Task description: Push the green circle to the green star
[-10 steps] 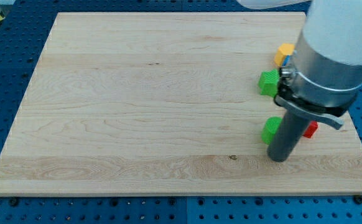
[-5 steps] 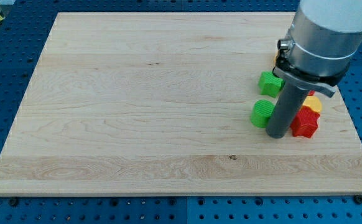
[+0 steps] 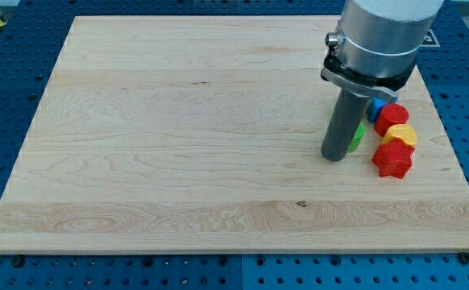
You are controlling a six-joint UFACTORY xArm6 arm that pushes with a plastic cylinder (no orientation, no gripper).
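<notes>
My tip [image 3: 336,158] rests on the wooden board [image 3: 178,121] at the view's right, with the dark rod rising from it to the grey arm body [image 3: 375,40]. Only a thin strip of green block [image 3: 357,135] shows at the rod's right edge, touching or almost touching it. I cannot tell whether this strip is the green circle or the green star. The rest of the green blocks is hidden behind the rod.
To the right of the rod lie a red round block [image 3: 393,115], a yellow block [image 3: 400,134] and a red star [image 3: 392,159], close together. A blue block [image 3: 375,106] peeks out beside the rod above them.
The rod moved up and left in the view, sliding the green circle up towards the green star. Both green blocks are now almost hidden behind the rod, while the red and yellow blocks are uncovered.
</notes>
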